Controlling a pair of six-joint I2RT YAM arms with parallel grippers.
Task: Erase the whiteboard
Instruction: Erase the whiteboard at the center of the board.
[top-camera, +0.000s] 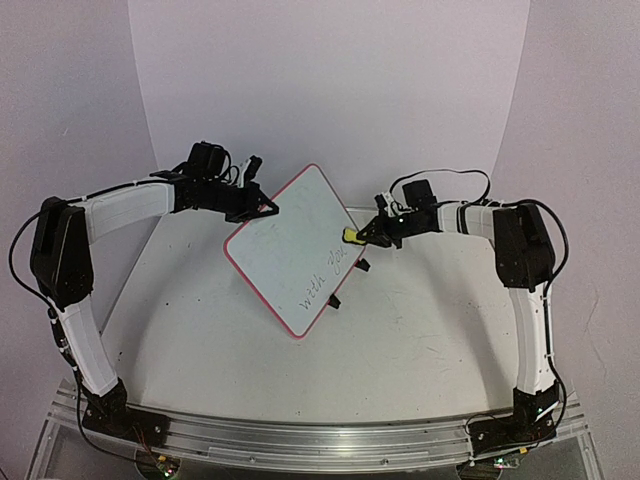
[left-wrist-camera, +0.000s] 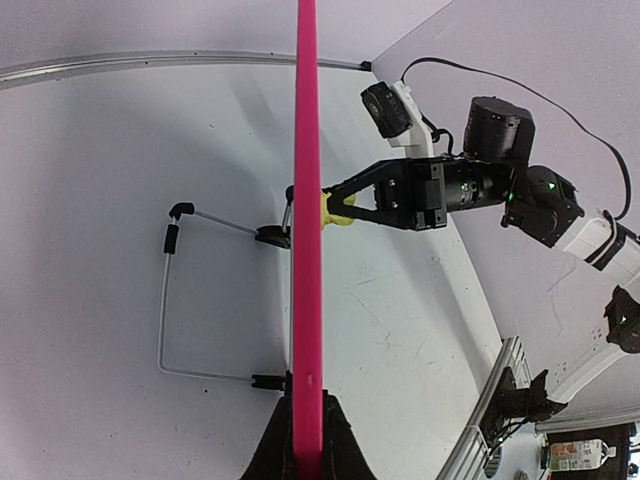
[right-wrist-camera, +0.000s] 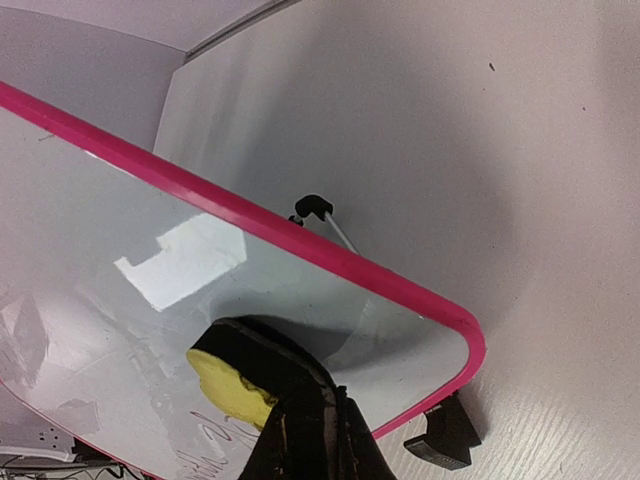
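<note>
The whiteboard (top-camera: 290, 250) is held up off the table, tilted like a diamond, with a pink frame and dark handwriting (top-camera: 330, 275) on its lower right part. My left gripper (top-camera: 268, 208) is shut on its upper left edge. In the left wrist view the frame (left-wrist-camera: 308, 200) runs edge-on from between the closed left gripper (left-wrist-camera: 308, 405). My right gripper (top-camera: 362, 235) is shut on a small yellow-and-black block (top-camera: 350, 236) pressed against the board face near its right corner. In the right wrist view the block (right-wrist-camera: 228, 385) is held against the white surface (right-wrist-camera: 120, 250) by the right gripper (right-wrist-camera: 300, 405).
A thin wire stand (left-wrist-camera: 165, 290) with black tips and feet (right-wrist-camera: 445, 435) hangs behind the board. White backdrop walls close in the back and sides. An aluminium rail (top-camera: 300, 435) runs along the near edge between the arm bases.
</note>
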